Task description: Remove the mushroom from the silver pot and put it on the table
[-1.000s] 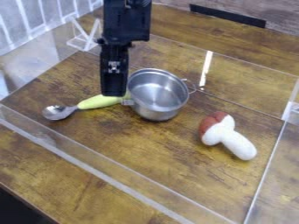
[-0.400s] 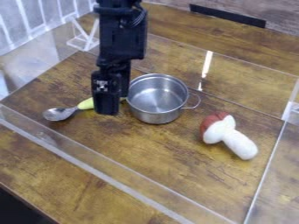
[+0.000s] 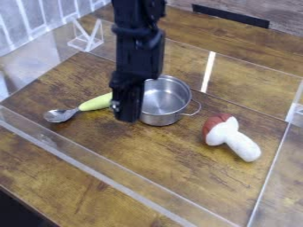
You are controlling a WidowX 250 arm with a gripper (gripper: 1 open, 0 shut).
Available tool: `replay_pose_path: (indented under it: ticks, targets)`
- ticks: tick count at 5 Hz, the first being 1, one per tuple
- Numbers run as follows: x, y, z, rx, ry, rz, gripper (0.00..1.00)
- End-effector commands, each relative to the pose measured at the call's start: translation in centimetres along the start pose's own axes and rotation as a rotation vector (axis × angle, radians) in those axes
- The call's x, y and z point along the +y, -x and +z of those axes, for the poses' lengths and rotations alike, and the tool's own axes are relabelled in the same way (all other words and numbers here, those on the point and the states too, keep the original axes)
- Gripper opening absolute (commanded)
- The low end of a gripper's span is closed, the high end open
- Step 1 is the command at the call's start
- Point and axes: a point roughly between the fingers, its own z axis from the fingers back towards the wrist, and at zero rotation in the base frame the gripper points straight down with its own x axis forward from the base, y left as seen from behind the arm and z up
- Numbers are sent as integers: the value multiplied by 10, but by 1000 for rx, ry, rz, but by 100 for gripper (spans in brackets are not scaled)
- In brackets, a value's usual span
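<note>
Reddish-brown mushroom (image 3: pixel 229 136) on table (image 3: pixel 154 168), right of gripper (image 3: pixel 127 113)

Lab test rig: wooden table (image 3: pixel 83 191) boxed by clear acrylic walls (image 3: pixel 71 164), toy props.

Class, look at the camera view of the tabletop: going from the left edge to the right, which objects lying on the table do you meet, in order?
Spoon → silver pot → mushroom. The arm's tool, down between spoon and pot, overlaps both, so it is left out.
</note>
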Motion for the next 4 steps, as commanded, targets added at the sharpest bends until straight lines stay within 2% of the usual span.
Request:
replay_pose_path:
  ticks: [1, 3, 4]
  targets:
    - [-5, 2, 7, 12, -38, -102, 0]
    - [-1, 14, 6, 32, -37, -196, 0]
    - [3, 19, -2, 35, -37, -227, 0]
